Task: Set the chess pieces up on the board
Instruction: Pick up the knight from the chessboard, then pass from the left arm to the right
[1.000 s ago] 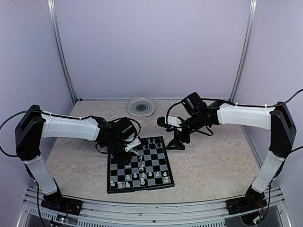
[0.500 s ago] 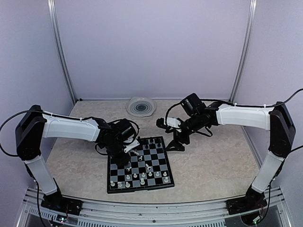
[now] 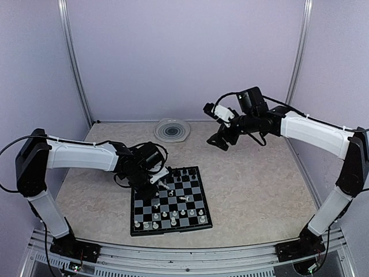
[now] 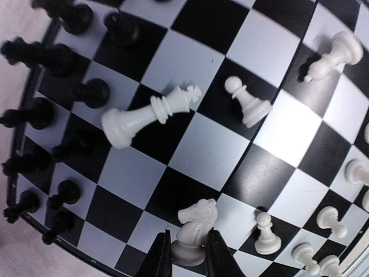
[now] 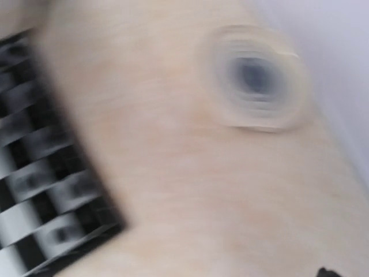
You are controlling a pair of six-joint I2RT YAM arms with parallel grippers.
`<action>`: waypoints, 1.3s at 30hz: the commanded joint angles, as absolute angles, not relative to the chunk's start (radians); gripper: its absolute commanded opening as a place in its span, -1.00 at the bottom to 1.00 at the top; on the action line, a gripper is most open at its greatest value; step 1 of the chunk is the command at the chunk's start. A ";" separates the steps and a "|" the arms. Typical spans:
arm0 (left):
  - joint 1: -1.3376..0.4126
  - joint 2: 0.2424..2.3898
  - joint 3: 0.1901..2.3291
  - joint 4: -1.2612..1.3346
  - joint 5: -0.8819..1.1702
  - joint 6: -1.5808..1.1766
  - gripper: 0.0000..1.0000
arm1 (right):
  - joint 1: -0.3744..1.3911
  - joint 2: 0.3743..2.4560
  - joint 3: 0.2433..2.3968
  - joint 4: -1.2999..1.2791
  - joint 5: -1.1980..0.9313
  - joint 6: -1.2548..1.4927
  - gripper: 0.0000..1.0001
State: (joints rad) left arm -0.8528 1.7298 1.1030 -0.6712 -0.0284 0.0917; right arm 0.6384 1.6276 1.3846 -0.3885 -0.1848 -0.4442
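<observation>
Right wrist view motion-blurred, board (image 5: 34,173) and plate (image 5: 253,81) smeared, left fingers (image 4: 160,262) cropped, covering sides of knight (image 4: 196,222)

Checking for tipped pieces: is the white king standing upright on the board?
No, the left wrist view shows the white king lying on its side on the board.

glossy plastic chess pieces (image 4: 151,113), smooth shiny board (image 4: 199,147), matt stone-patterned table (image 3: 259,179)

Everything is smeared by blur. A round ridged plate (image 5: 256,81) lies on the pale bench (image 5: 173,190). The chequered board (image 5: 34,173) sits well apart from the plate, down to its left, and lilac wall (image 5: 340,57) rises just right of the plate
</observation>
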 commanded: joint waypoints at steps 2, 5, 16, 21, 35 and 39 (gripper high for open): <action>-0.844 1.581 1.104 -0.563 -0.007 0.064 -0.68 | 0.483 1.657 1.526 -0.466 -0.354 -0.267 0.98; -0.835 1.519 1.069 -0.480 0.052 0.042 -0.69 | 0.479 1.687 1.547 -0.519 -0.482 -0.239 0.79; -0.956 1.414 0.940 -0.125 -0.122 -0.080 -0.69 | 0.564 1.858 1.497 -0.600 -0.926 -0.127 0.46; -1.010 1.464 0.959 -0.119 -0.208 -0.087 -0.67 | 0.620 1.931 1.559 -0.670 -1.031 -0.108 0.43; -1.051 1.508 0.986 -0.120 -0.212 -0.087 -0.67 | 0.699 2.039 1.607 -0.620 -1.122 -0.008 0.25; -1.053 1.507 0.988 -0.112 -0.192 -0.082 -0.67 | 0.700 2.066 1.629 -0.615 -1.135 -0.002 0.16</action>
